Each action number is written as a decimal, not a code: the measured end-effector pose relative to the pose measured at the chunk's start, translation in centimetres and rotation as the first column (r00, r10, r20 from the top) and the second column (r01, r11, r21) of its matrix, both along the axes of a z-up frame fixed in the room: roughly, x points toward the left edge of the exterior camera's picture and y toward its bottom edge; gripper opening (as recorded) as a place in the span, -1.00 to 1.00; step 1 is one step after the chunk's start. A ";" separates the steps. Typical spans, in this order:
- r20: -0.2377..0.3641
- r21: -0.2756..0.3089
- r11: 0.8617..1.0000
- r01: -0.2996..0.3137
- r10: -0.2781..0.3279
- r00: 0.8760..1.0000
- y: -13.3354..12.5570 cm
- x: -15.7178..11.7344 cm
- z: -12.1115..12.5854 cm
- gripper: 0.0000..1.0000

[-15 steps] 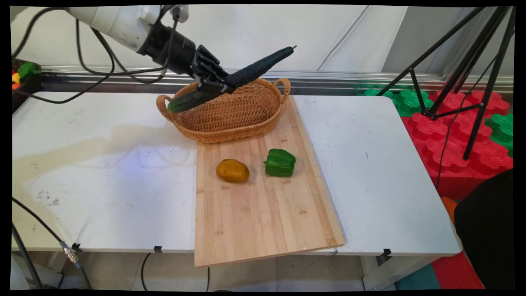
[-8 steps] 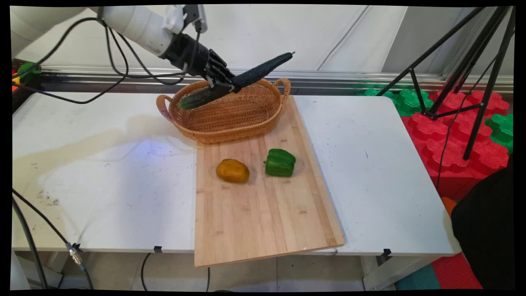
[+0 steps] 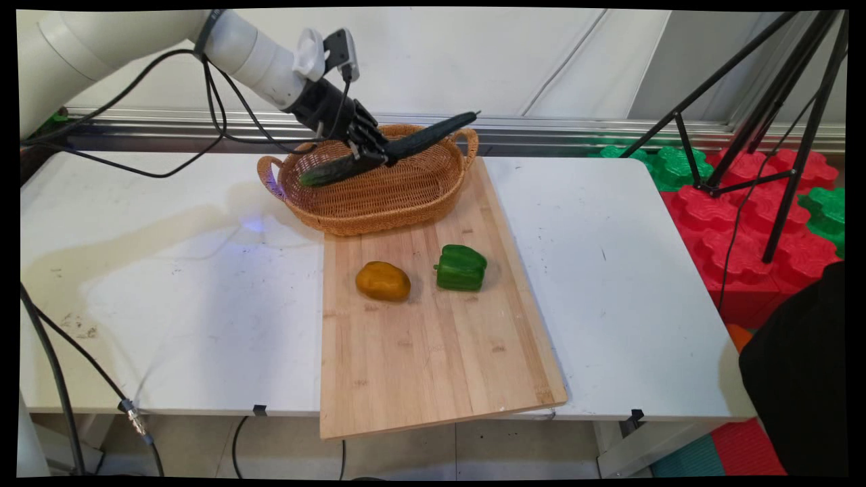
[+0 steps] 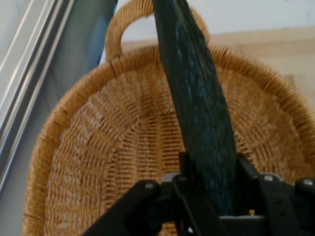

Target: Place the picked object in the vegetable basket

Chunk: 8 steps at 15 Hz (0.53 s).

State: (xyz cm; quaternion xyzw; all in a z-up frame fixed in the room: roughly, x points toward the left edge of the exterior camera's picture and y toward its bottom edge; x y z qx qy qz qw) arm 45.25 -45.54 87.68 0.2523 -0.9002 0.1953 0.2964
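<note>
Black two-finger gripper [image 3: 377,157] sits over the wicker basket [image 3: 406,203], fingers clamped on a dark green cucumber [image 3: 419,140] near its middle. In the hand view the gripper [image 4: 212,196] shows both fingers pressed against the cucumber [image 4: 197,98] on either side, no gap visible between pad and skin.

Cucumber is held tilted: lower rounded end points toward the basket's left handle, inside the rim; upper stem end rises toward the right handle and pokes just above the far rim. It hangs over the basket's hollow; whether the lower end touches the weave cannot be told.

Basket [image 4: 98,157] is oval, woven tan, with a loop handle at each end. Its right part rests on the far end of a wooden cutting board [image 3: 433,352]; its left part sits on the white table [image 3: 169,270].

On the board, nearer the camera and well apart from the basket: a yellow-brown potato [image 3: 383,281] on the left, a green bell pepper [image 3: 461,268] just to its right, the two not touching.

Black cables [image 3: 169,135] hang from the arm over the table's far left. A black tripod [image 3: 764,135] stands beyond the table's right side over red and green foam blocks [image 3: 744,223].
</note>
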 end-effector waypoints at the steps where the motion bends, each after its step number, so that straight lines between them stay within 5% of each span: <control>1: 0.006 0.007 1.000 -0.005 0.005 1.000 -0.2 0.2 -0.5 -1.00; 6: 0.025 0.038 0.999 -0.022 0.021 0.999 -0.9 0.7 -2.4 -1.00; 7: 0.025 0.039 0.999 -0.024 0.023 0.999 -1.0 0.7 -2.6 1.00; 8: 0.025 0.041 0.999 -0.026 0.025 0.999 -1.1 0.8 -2.8 1.00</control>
